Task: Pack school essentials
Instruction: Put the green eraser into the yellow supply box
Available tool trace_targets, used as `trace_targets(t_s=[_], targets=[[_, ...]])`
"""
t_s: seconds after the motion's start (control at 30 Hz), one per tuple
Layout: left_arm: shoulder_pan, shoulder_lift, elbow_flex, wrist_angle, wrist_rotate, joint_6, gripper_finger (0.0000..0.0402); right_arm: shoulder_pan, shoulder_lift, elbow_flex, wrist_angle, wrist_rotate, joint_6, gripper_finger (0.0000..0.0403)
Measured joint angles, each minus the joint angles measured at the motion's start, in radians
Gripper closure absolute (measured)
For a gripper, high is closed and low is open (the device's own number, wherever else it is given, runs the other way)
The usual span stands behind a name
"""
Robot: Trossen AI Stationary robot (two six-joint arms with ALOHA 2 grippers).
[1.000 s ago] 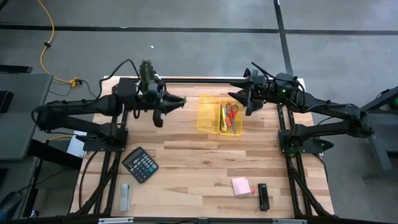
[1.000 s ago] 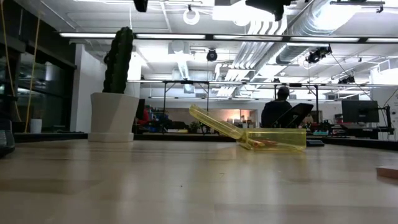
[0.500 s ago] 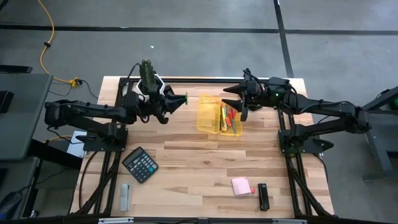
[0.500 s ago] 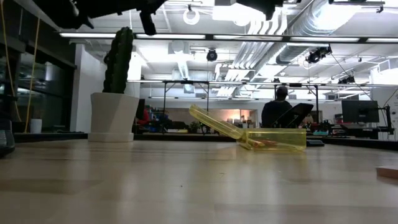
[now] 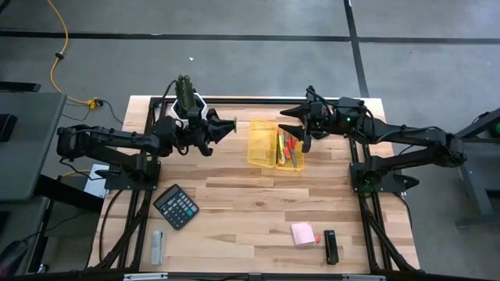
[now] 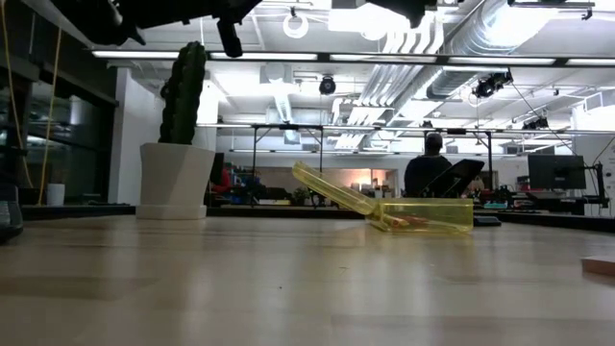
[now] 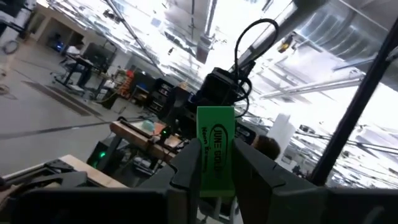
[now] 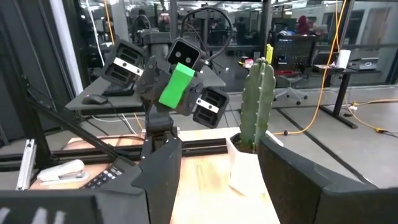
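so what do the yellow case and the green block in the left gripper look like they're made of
The yellow case looks like thin glossy plastic: see-through, with the wood grain and the scissors visible through its wall. The green block, clamped in the left gripper, looks matte and opaque with printed lettering, probably a rubber eraser, though plastic or a card sleeve can't be ruled out.

A bright green rectangular eraser (image 7: 215,151) bears dark printed lettering, and the fingers (image 7: 186,163) on either side of it are black. The open plastic case (image 5: 263,142) is translucent yellow with red-handled scissors (image 5: 291,141) inside. On the pale striped wooden table (image 5: 242,207) lie a pink square sticky-note pad (image 5: 303,233) and a dark calculator with grey keys (image 5: 176,206).
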Motion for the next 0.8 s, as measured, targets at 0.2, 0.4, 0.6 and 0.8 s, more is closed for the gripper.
trace_targets(t_s=[0.2,0.4,0.6,0.8], targets=[[0.0,0.034,0.064,-0.007,-0.094,0.007,0.0334,0.066,0.096,0.001,0.074,0.024,-0.031,0.0197],[0.0,0.137,0.177,-0.004,-0.197,-0.059,0.0334,0.135,0.253,0.0,0.322,0.247,-0.168,0.0197],[-0.001,0.216,0.256,0.003,-0.33,-0.237,0.0334,0.149,0.344,0.001,0.595,0.463,-0.225,0.0197],[-0.001,0.286,0.319,0.002,-0.379,-0.312,0.0334,0.148,0.392,0.047,0.597,0.49,-0.254,0.0197]])
